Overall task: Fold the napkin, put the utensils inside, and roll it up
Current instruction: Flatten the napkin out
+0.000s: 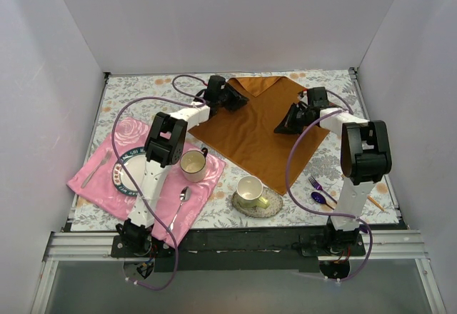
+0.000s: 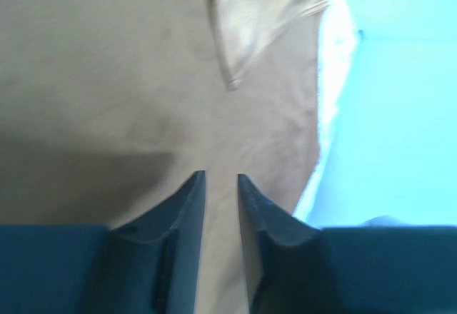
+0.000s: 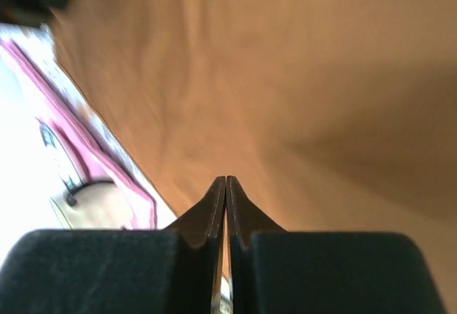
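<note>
Napkin (image 1: 250,139) lies spread as a diamond on the floral surface (image 1: 143,89), at the middle and back, between the two arms. Its far corner is turned over onto itself as a paler flap (image 1: 263,84). The left wrist view shows the same flap (image 2: 264,21) ahead of the fingers.

Left gripper (image 1: 239,101) is low over the napkin's far-left part, just beside the flap. In the wrist view the left gripper (image 2: 221,178) has its fingers (image 2: 193,214) a narrow gap apart. The napkin (image 2: 107,78) shows flat through the gap and fills most of the view.

Right gripper (image 1: 284,125) is down on the napkin's right side. In its wrist view the right gripper (image 3: 226,180) has its fingers (image 3: 211,210) pressed together, only a thin line between them, tips at the napkin (image 3: 321,78). Cannot tell whether any cloth is caught between them.

Utensils are off the napkin, on the surface at the near right. The purple fork (image 1: 317,183) and dark blue spoon (image 1: 319,198) lie just beside each other, left of the right arm's lower link. The orange knife (image 1: 375,203) lies on that link's other side.

The pink cloth (image 1: 96,185) lies near left and carries a plate (image 1: 128,175), a cup (image 1: 193,164) and a silver spoon (image 1: 180,205). A second cup (image 1: 249,189) stands on a saucer (image 1: 268,209), just beside the napkin's near corner.
</note>
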`<state>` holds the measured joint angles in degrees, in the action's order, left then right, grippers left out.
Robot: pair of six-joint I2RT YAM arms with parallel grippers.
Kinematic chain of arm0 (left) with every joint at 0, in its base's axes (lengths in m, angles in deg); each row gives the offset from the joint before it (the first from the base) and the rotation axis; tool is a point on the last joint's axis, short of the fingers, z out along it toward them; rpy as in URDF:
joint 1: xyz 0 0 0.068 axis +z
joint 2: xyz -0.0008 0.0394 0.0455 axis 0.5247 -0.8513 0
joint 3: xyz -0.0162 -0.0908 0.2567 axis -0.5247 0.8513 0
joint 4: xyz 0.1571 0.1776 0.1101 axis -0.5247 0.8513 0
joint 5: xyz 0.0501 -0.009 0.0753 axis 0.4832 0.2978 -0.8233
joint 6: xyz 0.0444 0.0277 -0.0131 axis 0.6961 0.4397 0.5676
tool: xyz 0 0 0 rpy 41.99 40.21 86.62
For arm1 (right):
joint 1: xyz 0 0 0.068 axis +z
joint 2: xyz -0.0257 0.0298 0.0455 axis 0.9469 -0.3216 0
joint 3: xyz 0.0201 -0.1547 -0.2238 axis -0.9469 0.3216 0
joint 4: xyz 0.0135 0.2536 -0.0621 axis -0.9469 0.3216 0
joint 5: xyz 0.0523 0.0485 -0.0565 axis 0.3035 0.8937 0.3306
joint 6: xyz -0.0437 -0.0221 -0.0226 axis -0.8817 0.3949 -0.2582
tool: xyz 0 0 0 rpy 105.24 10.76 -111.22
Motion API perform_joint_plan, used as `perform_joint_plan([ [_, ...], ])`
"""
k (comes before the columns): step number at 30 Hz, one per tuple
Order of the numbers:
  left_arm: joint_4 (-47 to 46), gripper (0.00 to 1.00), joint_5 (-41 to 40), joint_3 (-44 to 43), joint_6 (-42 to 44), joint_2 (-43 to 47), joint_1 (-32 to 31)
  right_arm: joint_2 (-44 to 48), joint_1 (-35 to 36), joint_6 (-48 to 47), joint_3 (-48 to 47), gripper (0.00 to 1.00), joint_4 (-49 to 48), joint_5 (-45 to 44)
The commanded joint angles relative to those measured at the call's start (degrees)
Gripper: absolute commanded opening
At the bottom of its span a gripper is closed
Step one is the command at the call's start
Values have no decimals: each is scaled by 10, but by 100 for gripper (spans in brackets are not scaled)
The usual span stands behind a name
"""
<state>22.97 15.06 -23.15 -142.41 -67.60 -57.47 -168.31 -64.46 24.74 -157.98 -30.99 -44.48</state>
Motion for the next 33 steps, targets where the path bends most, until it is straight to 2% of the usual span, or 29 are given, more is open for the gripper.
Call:
perform_joint_plan([
  [1, -115, 17, 20, 19, -51, 2, 4, 57, 13, -50, 52, 5, 32, 22],
  [6, -209, 17, 18, 95, -68, 25, -4, 65, 14, -59, 89, 3, 31, 24],
  [10, -204, 13, 31, 35, -83, -23, -5, 64, 14, -64, 105, 2, 32, 19],
  [14, -231, 11, 15, 18, -103, -47, -9, 64, 14, -60, 124, 1, 28, 23],
  [22, -214, 11, -54, -15, -102, -75, -17, 62, 19, -70, 137, 1, 46, -13],
  [26, -192, 10, -84, -66, -96, -105, -23, 62, 24, -71, 140, 1, 53, -27],
  [33, -120, 10, -159, -126, -33, -127, -36, 61, 32, -71, 134, 1, 64, -45],
])
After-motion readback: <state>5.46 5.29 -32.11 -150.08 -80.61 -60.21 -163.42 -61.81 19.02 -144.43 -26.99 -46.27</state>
